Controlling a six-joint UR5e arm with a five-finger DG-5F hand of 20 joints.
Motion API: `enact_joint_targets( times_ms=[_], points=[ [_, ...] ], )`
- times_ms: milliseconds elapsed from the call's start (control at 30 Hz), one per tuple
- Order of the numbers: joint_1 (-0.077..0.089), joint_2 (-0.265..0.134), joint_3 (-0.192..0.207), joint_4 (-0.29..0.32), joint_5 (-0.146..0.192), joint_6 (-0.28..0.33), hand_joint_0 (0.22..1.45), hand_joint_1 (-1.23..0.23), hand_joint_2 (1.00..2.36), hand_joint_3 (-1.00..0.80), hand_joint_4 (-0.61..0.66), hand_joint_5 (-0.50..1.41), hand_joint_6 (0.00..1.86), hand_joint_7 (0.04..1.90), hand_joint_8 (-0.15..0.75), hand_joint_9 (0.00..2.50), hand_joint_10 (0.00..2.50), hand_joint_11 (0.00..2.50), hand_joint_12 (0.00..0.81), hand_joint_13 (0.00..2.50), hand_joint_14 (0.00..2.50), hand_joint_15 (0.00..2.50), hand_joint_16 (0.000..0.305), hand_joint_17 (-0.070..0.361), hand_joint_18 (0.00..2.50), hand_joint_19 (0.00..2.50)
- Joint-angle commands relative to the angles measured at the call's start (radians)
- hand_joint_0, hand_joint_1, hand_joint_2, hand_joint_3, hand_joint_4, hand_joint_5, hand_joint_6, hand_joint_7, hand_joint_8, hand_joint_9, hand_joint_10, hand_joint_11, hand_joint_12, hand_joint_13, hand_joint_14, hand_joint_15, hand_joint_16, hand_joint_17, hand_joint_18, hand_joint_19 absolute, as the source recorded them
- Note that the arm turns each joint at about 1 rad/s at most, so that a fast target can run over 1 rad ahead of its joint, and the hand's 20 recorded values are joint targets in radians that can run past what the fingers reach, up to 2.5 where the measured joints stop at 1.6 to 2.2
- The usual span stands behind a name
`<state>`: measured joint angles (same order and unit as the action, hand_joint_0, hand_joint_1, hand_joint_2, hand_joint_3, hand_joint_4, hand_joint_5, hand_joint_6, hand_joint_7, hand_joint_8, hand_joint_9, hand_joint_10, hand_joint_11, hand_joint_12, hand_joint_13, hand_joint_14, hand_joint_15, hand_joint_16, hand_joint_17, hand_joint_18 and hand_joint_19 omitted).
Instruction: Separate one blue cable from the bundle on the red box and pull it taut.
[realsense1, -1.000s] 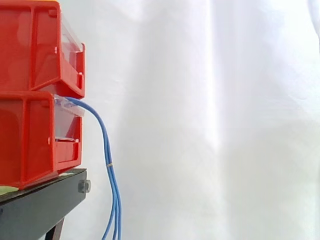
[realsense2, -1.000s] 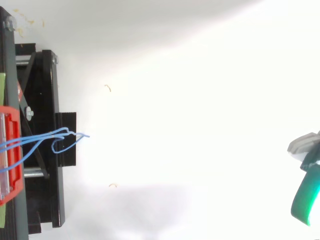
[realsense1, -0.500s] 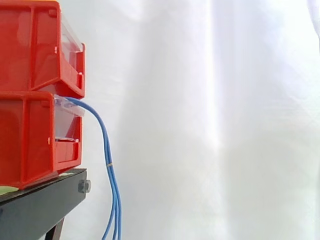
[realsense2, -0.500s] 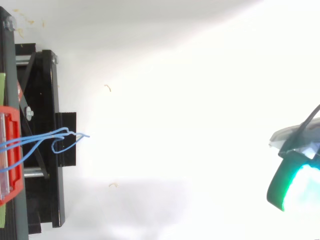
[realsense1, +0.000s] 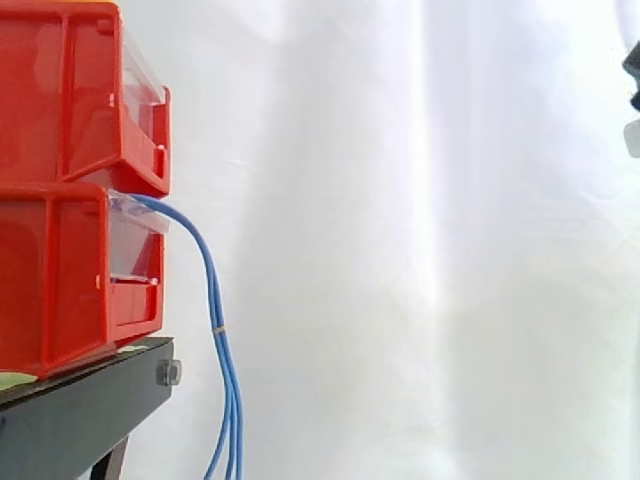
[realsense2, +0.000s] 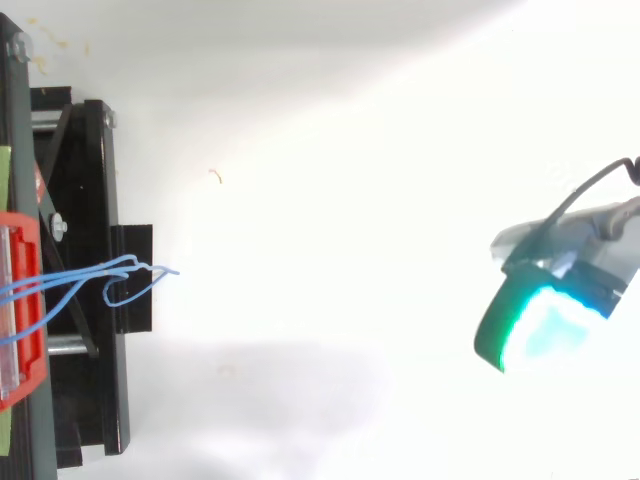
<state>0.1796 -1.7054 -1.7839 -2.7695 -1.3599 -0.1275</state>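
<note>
A bundle of thin blue cables (realsense1: 215, 310) comes out of the top of the lower red bin (realsense1: 60, 270) and hangs down past the stand's edge. From above, the cables (realsense2: 110, 280) loop out over the stand, their ends pointing right. The hand (realsense2: 545, 315) glows green and cyan at the right, far from the cables and touching nothing. A small dark part of the hand (realsense1: 633, 95) enters at the upper right edge of the side view.
A second red bin (realsense1: 70, 90) is stacked on the lower one. Both sit on a black stand (realsense1: 90, 400) at the left, before a white curtain. Wide open space lies between the stand (realsense2: 85, 200) and the hand.
The hand has moved leftward into the top view, toward the cables, and its edge now enters the side view. The cables and bins have not moved.
</note>
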Motion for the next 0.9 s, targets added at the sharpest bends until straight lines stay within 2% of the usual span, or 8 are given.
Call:
enact_joint_targets(
  times_ms=[0, 133, 367, 533, 600, 633, 700, 867],
  points=[
    [-0.002, -0.011, 0.000, 0.024, 0.021, -0.041, 0.51, -0.49, 1.00, -0.50, 0.15, -0.25, 0.50, 0.67, 0.266, 0.30, 0.00, 0.05, 0.334, 0.33, 0.00, 0.15, 0.045, 0.102, 0.47, 0.31],
    [-0.006, -0.033, 0.000, 0.048, 0.021, -0.041, 0.51, -0.49, 1.00, -0.50, 0.15, -0.25, 0.50, 0.67, 0.266, 0.30, 0.00, 0.05, 0.334, 0.33, 0.00, 0.15, 0.045, 0.101, 0.47, 0.31],
    [-0.015, -0.103, 0.000, 0.116, 0.021, -0.029, 0.51, -0.49, 1.00, -0.50, 0.16, -0.25, 0.50, 0.67, 0.266, 0.30, 0.00, 0.07, 0.334, 0.33, 0.00, 0.15, 0.045, 0.101, 0.47, 0.31],
    [-0.019, -0.114, 0.000, 0.146, 0.022, -0.034, 0.51, -0.49, 1.00, -0.50, 0.16, -0.24, 0.50, 0.67, 0.266, 0.30, 0.00, 0.06, 0.333, 0.33, 0.00, 0.15, 0.045, 0.101, 0.47, 0.31],
    [-0.019, -0.115, 0.000, 0.153, 0.032, -0.037, 0.51, -0.49, 1.00, -0.50, 0.16, -0.24, 0.50, 0.67, 0.266, 0.30, 0.00, 0.05, 0.333, 0.33, 0.00, 0.15, 0.045, 0.101, 0.47, 0.32],
    [-0.019, -0.115, 0.000, 0.156, 0.059, -0.047, 0.51, -0.49, 1.00, -0.50, 0.16, -0.24, 0.50, 0.67, 0.266, 0.30, 0.00, 0.06, 0.334, 0.33, 0.00, 0.16, 0.045, 0.101, 0.47, 0.32],
    [-0.020, -0.115, 0.000, 0.156, 0.071, -0.060, 0.51, -0.49, 1.00, -0.50, 0.16, -0.24, 0.50, 0.67, 0.266, 0.30, 0.00, 0.05, 0.333, 0.33, 0.00, 0.15, 0.045, 0.101, 0.47, 0.31],
    [-0.019, -0.115, 0.000, 0.163, 0.074, -0.078, 0.51, -0.49, 1.00, -0.50, 0.16, -0.24, 0.50, 0.67, 0.267, 0.30, 0.00, 0.06, 0.333, 0.33, 0.00, 0.15, 0.045, 0.101, 0.47, 0.33]
  ],
)
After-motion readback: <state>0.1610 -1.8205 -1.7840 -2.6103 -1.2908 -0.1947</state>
